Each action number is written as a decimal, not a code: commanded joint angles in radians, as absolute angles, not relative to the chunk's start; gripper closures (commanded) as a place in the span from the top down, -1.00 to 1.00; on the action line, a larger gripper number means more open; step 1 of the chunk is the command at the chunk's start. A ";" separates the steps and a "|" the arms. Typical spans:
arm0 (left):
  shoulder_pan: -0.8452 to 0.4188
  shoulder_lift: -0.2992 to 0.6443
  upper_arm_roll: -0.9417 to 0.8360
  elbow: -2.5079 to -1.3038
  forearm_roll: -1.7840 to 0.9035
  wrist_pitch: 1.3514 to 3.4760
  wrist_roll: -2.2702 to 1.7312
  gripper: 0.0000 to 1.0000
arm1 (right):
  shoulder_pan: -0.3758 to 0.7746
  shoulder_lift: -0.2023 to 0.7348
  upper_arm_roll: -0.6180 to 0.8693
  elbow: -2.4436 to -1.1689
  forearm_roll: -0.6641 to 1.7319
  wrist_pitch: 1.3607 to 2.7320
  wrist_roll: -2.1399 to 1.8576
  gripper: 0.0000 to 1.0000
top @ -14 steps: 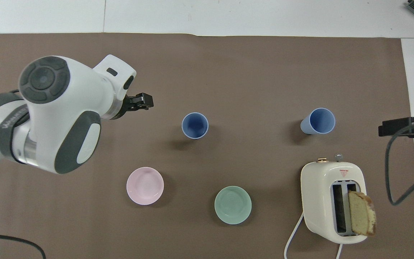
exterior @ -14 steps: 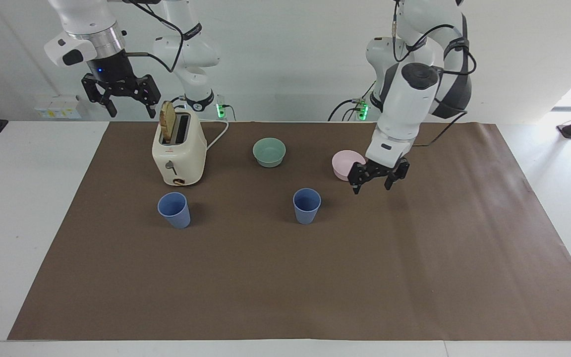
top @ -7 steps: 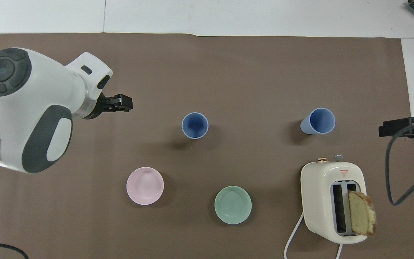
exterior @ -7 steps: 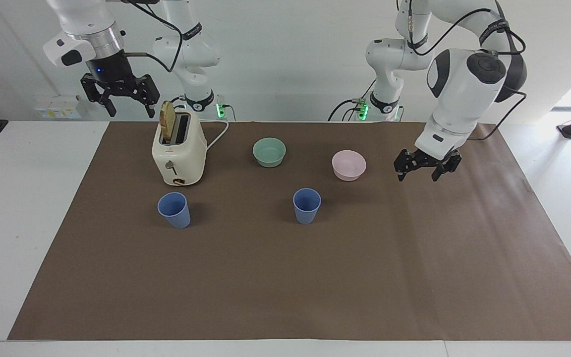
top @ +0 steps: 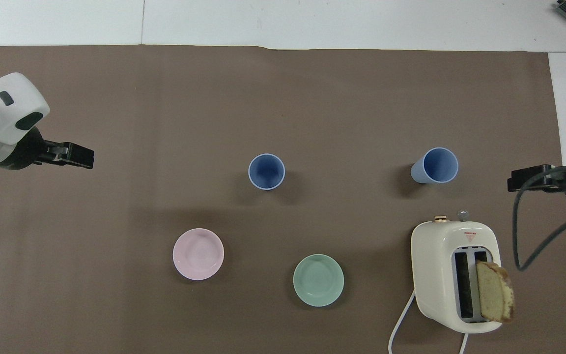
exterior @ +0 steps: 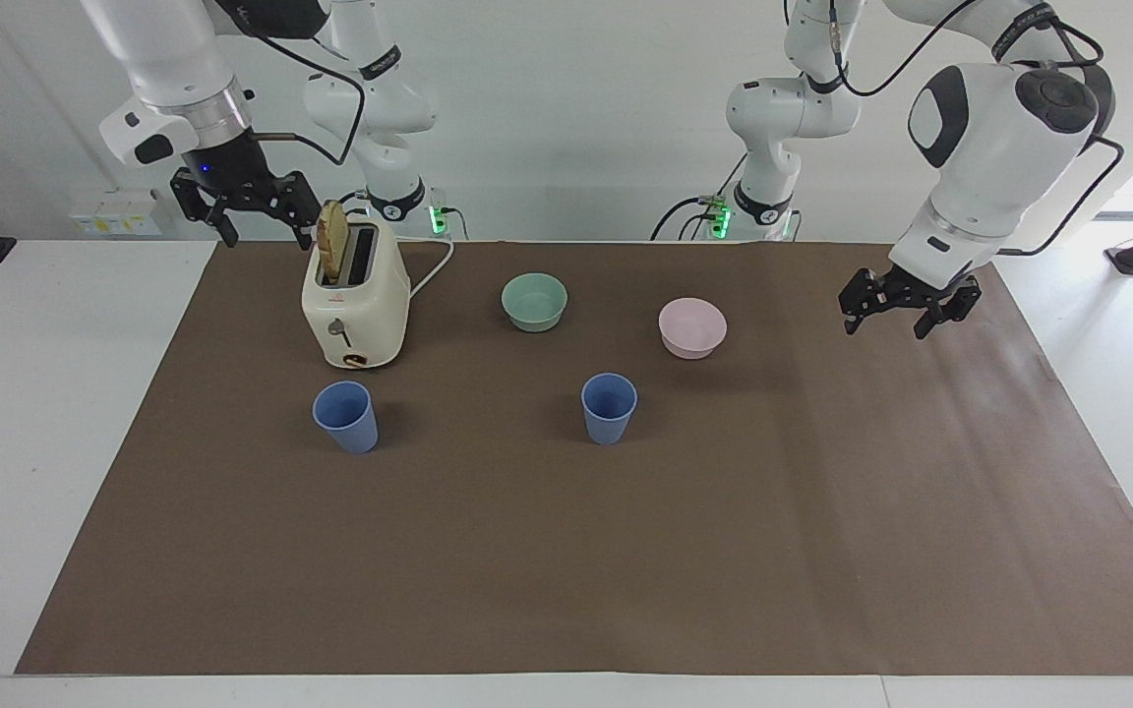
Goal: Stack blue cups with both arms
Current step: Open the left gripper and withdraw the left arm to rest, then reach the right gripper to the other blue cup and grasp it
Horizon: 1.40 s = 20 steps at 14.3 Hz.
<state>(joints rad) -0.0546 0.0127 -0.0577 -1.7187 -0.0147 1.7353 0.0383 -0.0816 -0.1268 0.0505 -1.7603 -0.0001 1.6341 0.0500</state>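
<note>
Two blue cups stand upright and apart on the brown mat. One cup [exterior: 609,408] [top: 266,171] is near the middle. The other cup [exterior: 345,416] [top: 435,165] stands farther from the robots than the toaster. My left gripper [exterior: 883,330] [top: 74,156] is open and empty. It hangs over the mat at the left arm's end of the table, well away from both cups. My right gripper [exterior: 267,236] [top: 528,179] is open and empty. It is raised over the mat's edge at the right arm's end, beside the toaster's top.
A cream toaster [exterior: 355,305] [top: 455,275] holds a slice of bread [exterior: 332,241], and its white cord runs toward the robots. A mint-green bowl [exterior: 534,301] [top: 318,280] and a pink bowl [exterior: 691,326] [top: 198,253] sit nearer to the robots than the cups.
My left gripper has swung from beside the pink bowl and middle cup out toward the left arm's end of the table. My right gripper has shifted slightly toward the toaster. The cups have not moved.
</note>
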 commanded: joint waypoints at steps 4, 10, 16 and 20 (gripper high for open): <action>-0.048 0.006 -0.046 -1.545 -0.006 1.536 0.040 1.00 | -0.141 -0.068 0.057 -1.911 0.002 1.790 0.054 1.00; -0.049 -0.046 -0.032 -1.552 -0.006 1.476 0.037 1.00 | -0.135 0.067 0.058 -1.946 0.000 1.954 0.054 1.00; -0.051 -0.046 -0.035 -1.514 -0.008 1.445 0.037 1.00 | -0.123 0.129 0.058 -1.970 0.000 2.034 0.061 1.00; -0.049 -0.069 -0.031 -1.520 -0.017 1.440 0.037 1.00 | -0.121 0.173 0.060 -1.974 0.000 2.089 0.064 1.00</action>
